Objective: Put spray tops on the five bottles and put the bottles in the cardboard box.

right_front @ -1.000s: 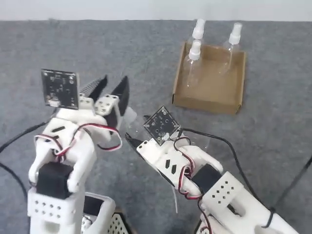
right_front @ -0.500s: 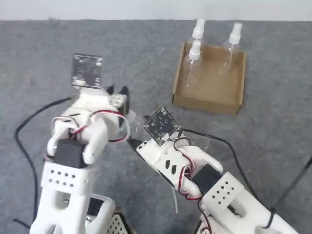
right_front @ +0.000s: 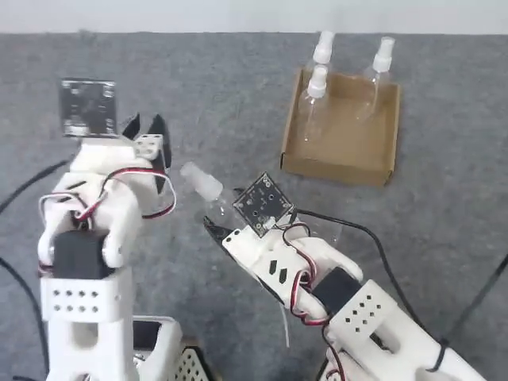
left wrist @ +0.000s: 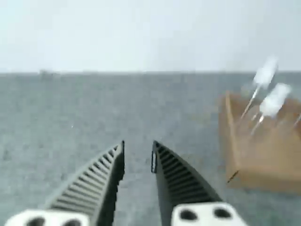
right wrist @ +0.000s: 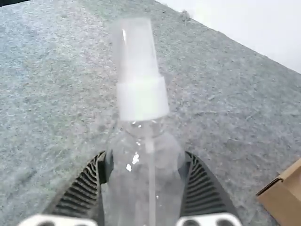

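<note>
My right gripper (right_front: 220, 217) is shut on a clear bottle (right wrist: 143, 160), which sits between its two fingers (right wrist: 87, 186). A white spray top (right_front: 201, 180) (right wrist: 138, 89) sits on the bottle's neck. My left gripper (right_front: 144, 131) hangs to the left of that top, apart from it, open with nothing between its fingers (left wrist: 106, 176). The cardboard box (right_front: 340, 163) (left wrist: 256, 162) lies at the back right. Three bottles with spray tops (right_front: 317, 82) stand in it.
Grey felt covers the table (right_front: 444, 230). A corner of the box (right wrist: 283, 195) shows beside the held bottle. Cables trail from both arms near the front edge. Open felt lies between the held bottle and the box.
My left gripper was beside the spray top a second ago; it has drawn back to the left. The top stays on the bottle. The right arm has kept still.
</note>
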